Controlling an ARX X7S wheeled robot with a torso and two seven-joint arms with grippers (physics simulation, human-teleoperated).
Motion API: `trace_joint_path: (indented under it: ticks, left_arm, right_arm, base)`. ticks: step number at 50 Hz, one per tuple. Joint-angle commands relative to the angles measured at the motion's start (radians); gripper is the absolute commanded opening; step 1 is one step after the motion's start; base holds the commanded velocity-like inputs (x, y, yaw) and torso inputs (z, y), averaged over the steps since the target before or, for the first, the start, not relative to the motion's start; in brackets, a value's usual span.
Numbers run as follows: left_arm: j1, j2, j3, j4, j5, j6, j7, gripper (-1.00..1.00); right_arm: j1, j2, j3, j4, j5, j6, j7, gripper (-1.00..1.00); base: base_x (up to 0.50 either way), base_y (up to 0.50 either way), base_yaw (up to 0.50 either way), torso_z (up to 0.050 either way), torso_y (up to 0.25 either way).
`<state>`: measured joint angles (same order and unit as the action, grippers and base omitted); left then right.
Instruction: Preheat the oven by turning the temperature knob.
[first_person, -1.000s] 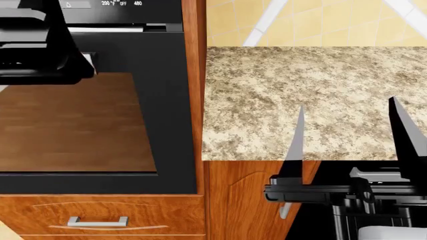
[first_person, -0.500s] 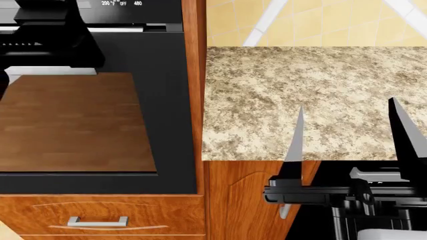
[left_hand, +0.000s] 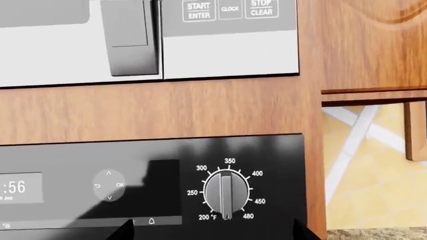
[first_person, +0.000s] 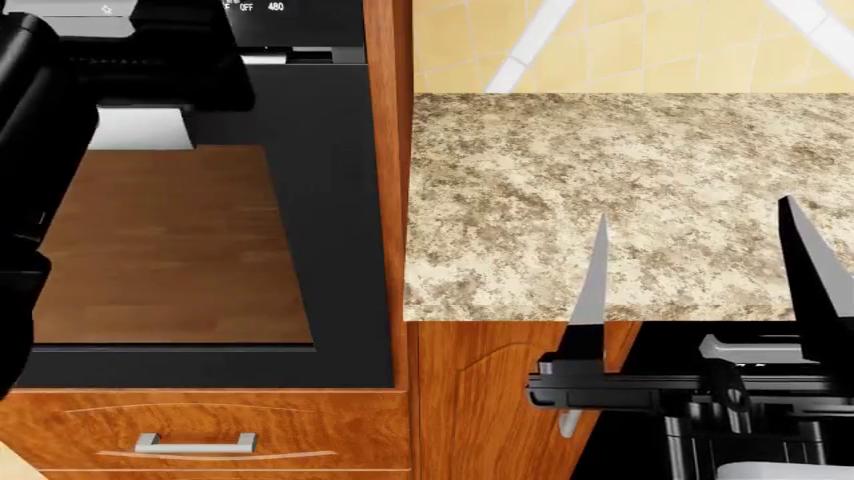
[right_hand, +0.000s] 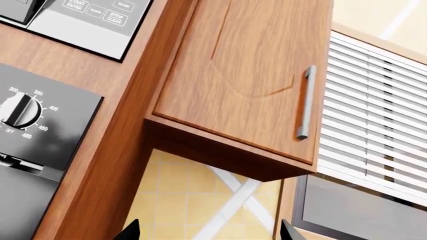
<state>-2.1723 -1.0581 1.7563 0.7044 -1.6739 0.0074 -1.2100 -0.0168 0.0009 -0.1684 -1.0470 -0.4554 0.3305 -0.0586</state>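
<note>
Head view, left to right. The left arm is seen as a black mass along the 9 o'clock edge, raised in front of the oven; its pincer is not resolved here. The oven fills the left half, its glass window reflecting a brown wood tone, with white dial markings cut off at the upper edge. A drawer with a short silver handle lies below, at 7 o'clock. The speckled table occupies the right half, with yellow tiles behind it. The right pincer is shown at 5 o'clock over the table's front edge, its fingers spread wide and holding nothing.

Left wrist view. The oven's control panel is faced directly. A clock display is read at 9 o'clock; the knob sits at 5 o'clock, ringed by markings from 200 °F to 480, its bar upright. Two dark fingertips of the left pincer are seen at the lower edge, set wide to either side below the knob, apart from it. A microwave is mounted above.
</note>
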Motion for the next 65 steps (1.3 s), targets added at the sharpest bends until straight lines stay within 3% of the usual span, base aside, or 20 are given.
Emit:
trace_joint_path:
  ticks: [1,65]
  left_arm:
    - [0.03,0.053,0.0,-0.08,0.003,-0.008,0.035,1.0]
    - [0.103,0.181,-0.022,-0.332,-0.027,-0.055,0.171,1.0]
  right_arm:
    - [0.002,0.0,0.008,0.0,0.007,0.0,-0.002,1.0]
    - [-0.009,0.0,-0.005,0.0,0.002,0.0,-0.003,1.0]
  base:
    - [0.0,0.0,0.0,0.0,0.0]
    - [0.0,0.0,0.0,0.0,0.0]
